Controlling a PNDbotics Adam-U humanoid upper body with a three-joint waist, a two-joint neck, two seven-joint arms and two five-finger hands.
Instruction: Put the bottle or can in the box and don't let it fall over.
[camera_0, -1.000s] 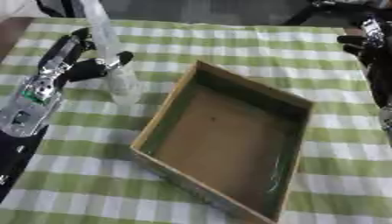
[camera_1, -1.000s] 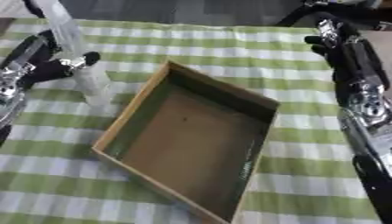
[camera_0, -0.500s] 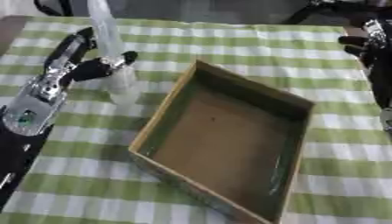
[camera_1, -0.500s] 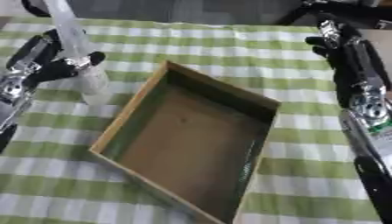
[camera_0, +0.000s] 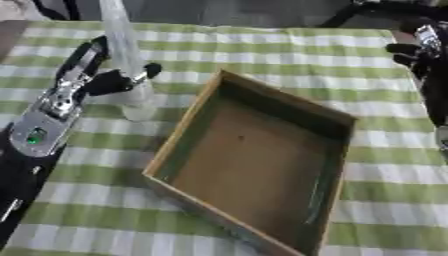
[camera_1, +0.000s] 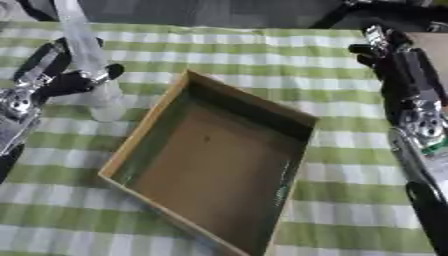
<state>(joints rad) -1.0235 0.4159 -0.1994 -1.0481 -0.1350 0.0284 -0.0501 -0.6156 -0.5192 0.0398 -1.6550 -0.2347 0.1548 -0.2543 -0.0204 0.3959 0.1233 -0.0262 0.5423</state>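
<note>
Blurring made the clear plastic bottle (camera_0: 125, 60) hard to read: its top ran out of the picture's upper edge, and its base showed only as a pale smear just left of the cardboard box (camera_0: 254, 160). The left hand (camera_0: 112, 80) sat at the bottle's middle, dark fingers and thumb curled round it, pinching it upright with a slight lean. Whether the base touched the green-and-white checked tablecloth (camera_0: 262, 45) could not be told. The box lay open and turned askew, its near corner cut off by the lower edge; its brown floor showed bare. A strip of cloth separated the bottle from the box's left wall. The right hand (camera_1: 378, 47) hung beyond the box's far right corner, well apart from it; its fingers were too dark and smeared to tell whether they were curled or straight. Open cloth lay behind the box.
</note>
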